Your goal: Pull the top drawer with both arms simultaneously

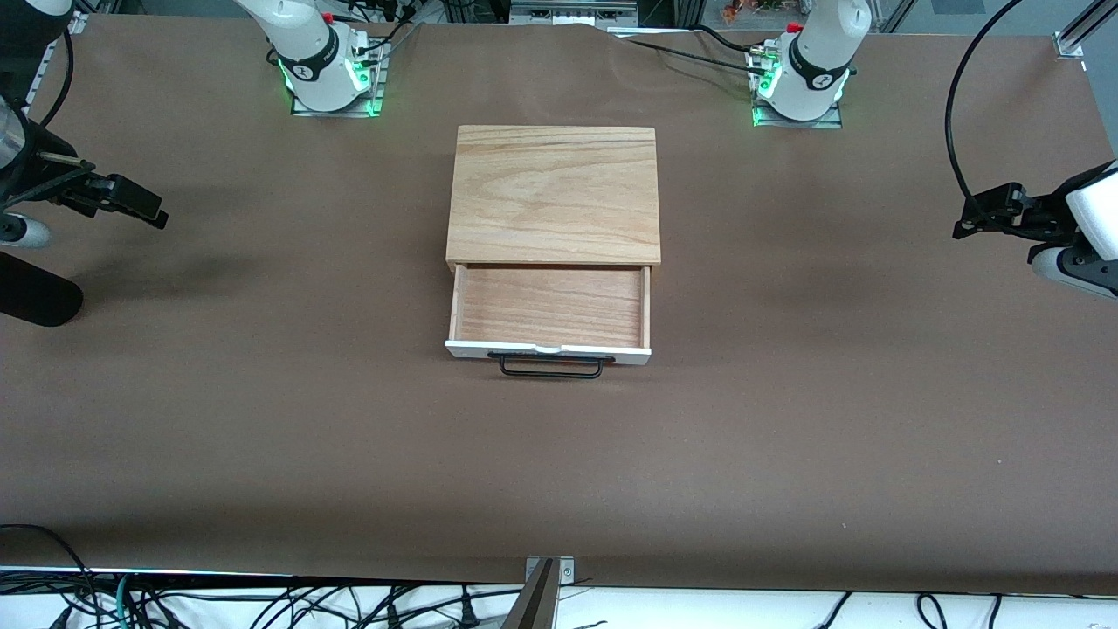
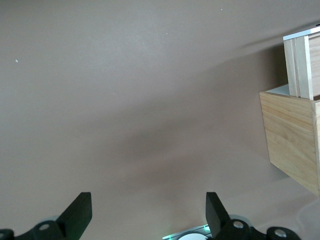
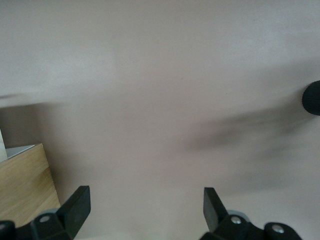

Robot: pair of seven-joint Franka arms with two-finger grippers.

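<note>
The wooden box (image 1: pixel 553 192) stands mid-table. Its top drawer (image 1: pixel 548 351) is slid out toward the front camera, showing a bare light-wood inside, a white front and a black wire handle (image 1: pixel 550 367). My left gripper (image 1: pixel 974 218) hangs open over bare table toward the left arm's end, well apart from the box. In the left wrist view the left gripper (image 2: pixel 148 210) holds nothing, with the box (image 2: pixel 292 135) and drawer (image 2: pixel 300 65) off to one side. My right gripper (image 1: pixel 144 205) hangs open over bare table toward the right arm's end. The right gripper (image 3: pixel 146 207) is empty, with a box corner (image 3: pixel 22 185) in view.
The brown table (image 1: pixel 786 419) stretches wide on all sides of the box. The arm bases (image 1: pixel 327 70) (image 1: pixel 803 79) stand at the table's edge farthest from the front camera. Cables (image 1: pixel 262 603) and a metal bracket (image 1: pixel 546 572) lie along the nearest edge.
</note>
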